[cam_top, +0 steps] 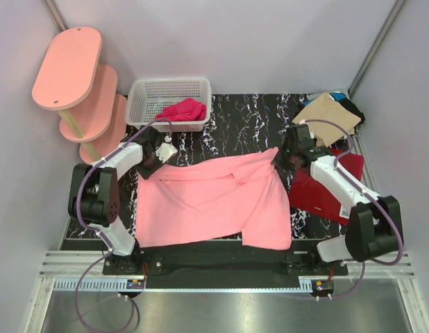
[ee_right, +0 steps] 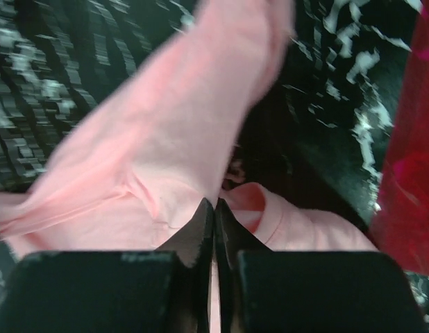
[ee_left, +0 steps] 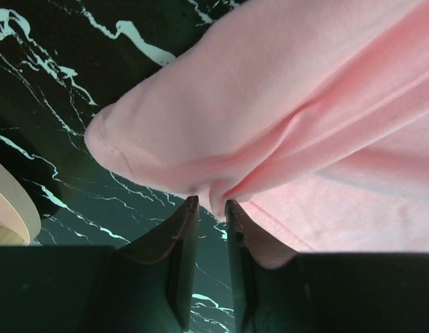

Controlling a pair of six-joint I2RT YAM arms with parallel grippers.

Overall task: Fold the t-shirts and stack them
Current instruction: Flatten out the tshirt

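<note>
Sprawling rumpled across the middle of the table (cam_top: 249, 118) is the pink shirt (cam_top: 214, 201). The left gripper (ee_left: 211, 206) pinches a fold at its far-left corner, and the right gripper (ee_right: 214, 202) clamps tight on the far-right corner. A red shirt (cam_top: 318, 193) lies just right of it, a tan shirt (cam_top: 330, 114) beyond, and a basket (cam_top: 141, 104) at far left.

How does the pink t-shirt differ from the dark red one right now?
The pink t-shirt is spread mid-table; the dark red t-shirt lies to the right, partly beneath the right arm. The left gripper and right gripper each pinch the pink one's far edge; nothing grips the dark red one. Both lie on the table.
</note>
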